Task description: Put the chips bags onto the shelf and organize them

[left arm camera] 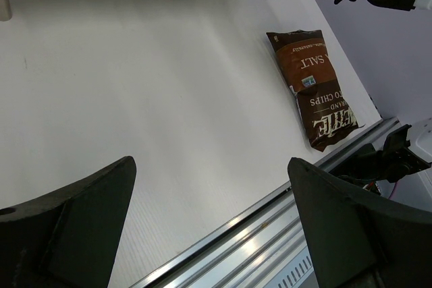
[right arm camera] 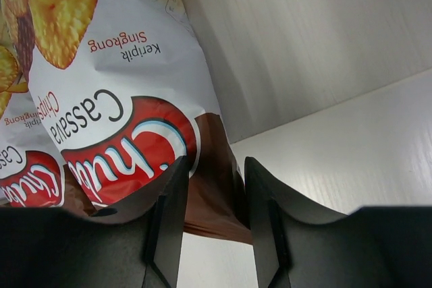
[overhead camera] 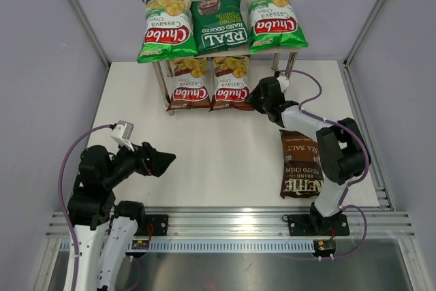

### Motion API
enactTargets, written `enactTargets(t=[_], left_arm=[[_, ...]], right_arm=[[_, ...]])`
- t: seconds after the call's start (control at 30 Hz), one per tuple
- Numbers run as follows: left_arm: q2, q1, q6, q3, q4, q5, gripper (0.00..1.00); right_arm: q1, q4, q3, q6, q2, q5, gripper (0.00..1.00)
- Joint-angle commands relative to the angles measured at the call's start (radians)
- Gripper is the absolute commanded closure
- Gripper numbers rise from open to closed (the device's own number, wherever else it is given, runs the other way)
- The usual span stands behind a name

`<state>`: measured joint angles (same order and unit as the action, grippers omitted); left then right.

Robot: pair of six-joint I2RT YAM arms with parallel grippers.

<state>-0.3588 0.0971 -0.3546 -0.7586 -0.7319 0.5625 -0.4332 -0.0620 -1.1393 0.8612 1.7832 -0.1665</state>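
Note:
The shelf [overhead camera: 161, 81] stands at the back. Its top board carries a light-green Chuba bag [overhead camera: 166, 26], the dark-green REAL bag [overhead camera: 219, 22] and a second light-green Chuba bag [overhead camera: 274, 18]. Two brown Chuba bags [overhead camera: 189, 85] [overhead camera: 230, 83] lie on the lower board. My right gripper [overhead camera: 262, 97] [right arm camera: 216, 163] is closing on the lower right corner of the right brown Chuba bag [right arm camera: 121, 99]. The dark-brown Kettle bag [overhead camera: 303, 165] [left arm camera: 314, 92] lies flat on the table at the right. My left gripper [overhead camera: 163, 161] [left arm camera: 212, 166] is open and empty above the table's near left.
White table [overhead camera: 204, 161] between grey side walls. An aluminium rail [overhead camera: 231, 223] [left arm camera: 270, 220] runs along the near edge. The right arm's links [overhead camera: 340, 148] reach over the top of the Kettle bag.

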Motion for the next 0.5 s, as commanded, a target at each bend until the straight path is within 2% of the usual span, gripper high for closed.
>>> enactTargets(t=[0.0, 0.47], left_arm=[[0.009, 0.006, 0.016, -0.008, 0.026, 0.000, 0.01], [0.009, 0.006, 0.016, -0.010, 0.023, -0.003, 0.01]], right_arm=[[-0.015, -0.013, -0.066, -0.047, 0.019, -0.037, 0.55], [-0.001, 0.004, -0.175, -0.019, 0.091, -0.079, 0.65]])
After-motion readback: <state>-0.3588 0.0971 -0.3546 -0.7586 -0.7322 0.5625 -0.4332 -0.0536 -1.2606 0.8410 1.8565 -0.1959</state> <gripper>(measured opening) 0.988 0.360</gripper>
